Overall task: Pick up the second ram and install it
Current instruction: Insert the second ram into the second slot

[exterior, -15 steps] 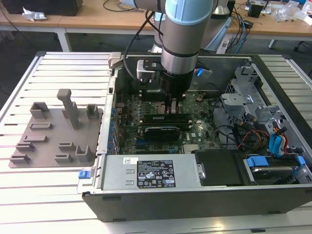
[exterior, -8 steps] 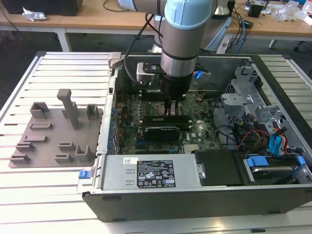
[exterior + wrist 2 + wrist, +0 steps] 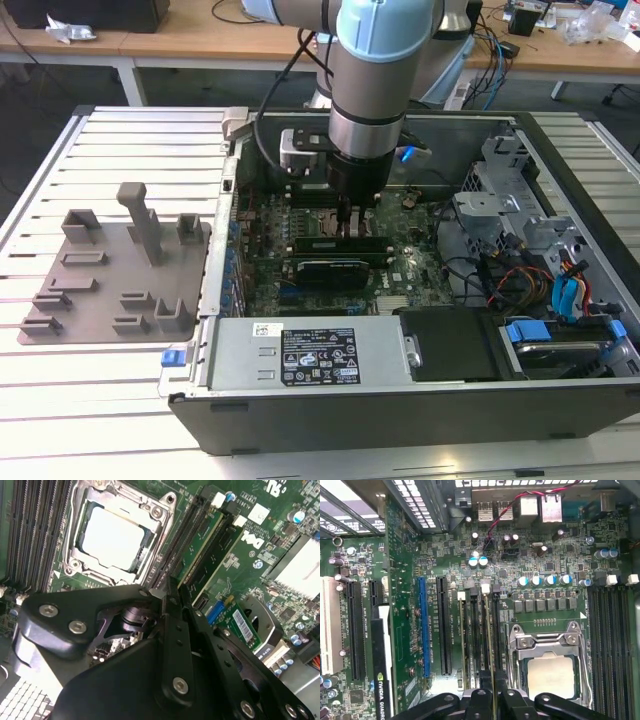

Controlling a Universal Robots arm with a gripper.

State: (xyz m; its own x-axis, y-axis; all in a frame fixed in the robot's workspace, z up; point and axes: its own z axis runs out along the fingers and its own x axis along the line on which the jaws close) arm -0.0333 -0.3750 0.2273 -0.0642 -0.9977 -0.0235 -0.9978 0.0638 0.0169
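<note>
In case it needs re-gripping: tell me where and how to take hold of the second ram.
Pinch the second ram across its two flat faces near mid-length of the top edge, coming straight down from above. It stands on edge between long black sockets, so only its upper part is free. The gripper straddles it that way.

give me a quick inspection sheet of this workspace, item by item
surface: slatted metal table, open computer case on it
job's things: second ram standing edge-on in a black motherboard socket beside the processor socket, between the fingertips; another stick sits in a neighbouring socket
clutter: grey fixture tray on the exterior view's left
grippers: gripper down over the ram sockets, fingers close together about the stick
cables: orange and blue leads by the drive bay
surroundings: desks behind with loose wires
</note>
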